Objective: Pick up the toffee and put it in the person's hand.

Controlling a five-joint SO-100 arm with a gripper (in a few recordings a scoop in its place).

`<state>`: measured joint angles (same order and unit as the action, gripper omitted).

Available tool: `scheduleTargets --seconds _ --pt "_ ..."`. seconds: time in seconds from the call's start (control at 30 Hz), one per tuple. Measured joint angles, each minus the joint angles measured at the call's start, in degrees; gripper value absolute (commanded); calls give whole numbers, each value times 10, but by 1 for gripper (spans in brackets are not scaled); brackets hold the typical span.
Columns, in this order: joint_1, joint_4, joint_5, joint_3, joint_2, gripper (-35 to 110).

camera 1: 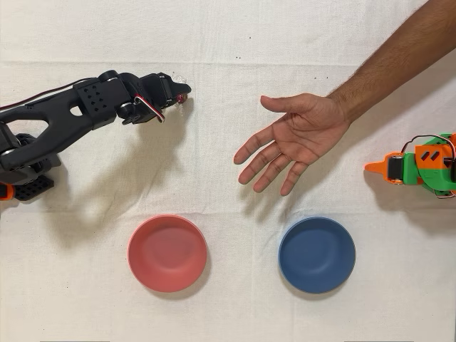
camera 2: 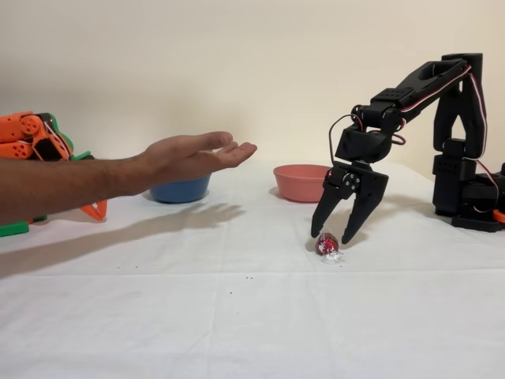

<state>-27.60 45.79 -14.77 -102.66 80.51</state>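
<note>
- Two fingers of the gripper stand spread wide, tips low over the counter, straddling the toffee without holding it.
- We judge the pick-up step is in hand; next we must close on the sweet, lift it, then carry it to the person's hand, well apart.
- Side-on, we see the open gap and the palm raised; from above, the toffee peeks past the tips.

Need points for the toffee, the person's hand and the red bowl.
toffee (camera 2: pixel 327 245): fixed view, on the dark red sweet.
person's hand (camera 1: pixel 303 135): overhead view, middle of the palm.
red bowl (camera 1: pixel 167 253): overhead view, inner floor.
</note>
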Motion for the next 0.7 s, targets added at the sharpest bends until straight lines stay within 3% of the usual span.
scheduleTargets --seconds 0.7 --pt "-10 10 5 76 -71 26"
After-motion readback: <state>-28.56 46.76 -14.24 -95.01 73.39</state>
